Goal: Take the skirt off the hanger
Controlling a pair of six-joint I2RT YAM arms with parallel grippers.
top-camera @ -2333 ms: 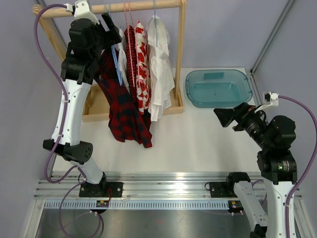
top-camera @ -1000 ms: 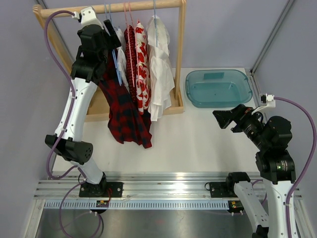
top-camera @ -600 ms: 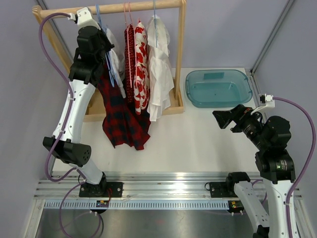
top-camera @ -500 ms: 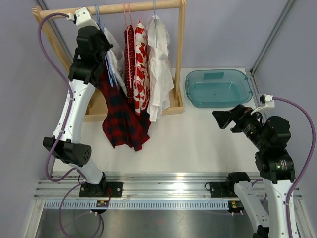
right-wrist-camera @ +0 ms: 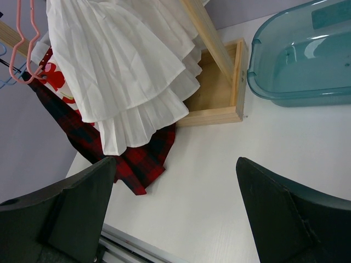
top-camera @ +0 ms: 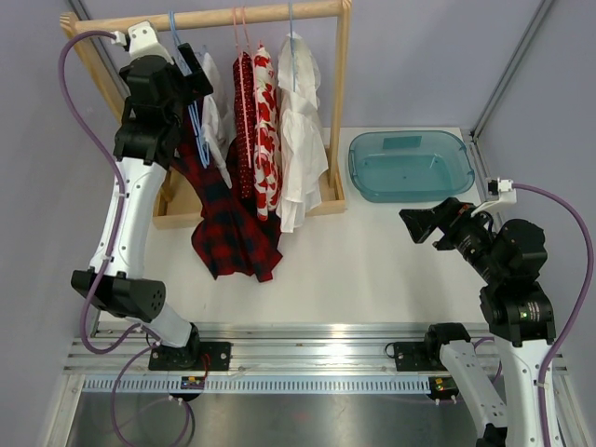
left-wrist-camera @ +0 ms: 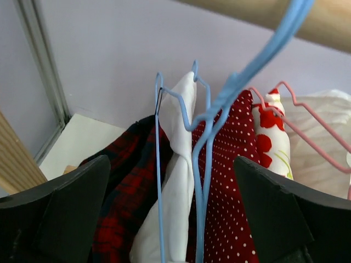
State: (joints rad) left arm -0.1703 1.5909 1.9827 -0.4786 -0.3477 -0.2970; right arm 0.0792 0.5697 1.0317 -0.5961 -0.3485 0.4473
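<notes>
The red and dark plaid skirt (top-camera: 228, 228) hangs from a blue wire hanger (top-camera: 194, 126) at the left end of the wooden rail (top-camera: 270, 13). Its hem trails down to the table. My left gripper (top-camera: 191, 73) is up by the rail, open. In the left wrist view (left-wrist-camera: 175, 224) the blue hanger wires (left-wrist-camera: 205, 164) and the plaid skirt (left-wrist-camera: 123, 192) lie between its wide-apart fingers (left-wrist-camera: 55, 219), unclamped. My right gripper (top-camera: 416, 223) is open and empty, high over the table on the right. In the right wrist view (right-wrist-camera: 181, 219) it looks toward the skirt's hem (right-wrist-camera: 137, 161).
A white garment (top-camera: 216, 116), a red polka-dot one (top-camera: 246, 121), a red-flowered one (top-camera: 268, 130) and a white pleated dress (top-camera: 303, 140) hang to the skirt's right. The rack's wooden base (top-camera: 326, 203) sits on the table. A teal plastic bin (top-camera: 410, 166) stands at the back right.
My left arm has shifted left along the rail, and the blue hanger with the plaid skirt has slid left with it, away from the other clothes. The right arm has barely moved.
</notes>
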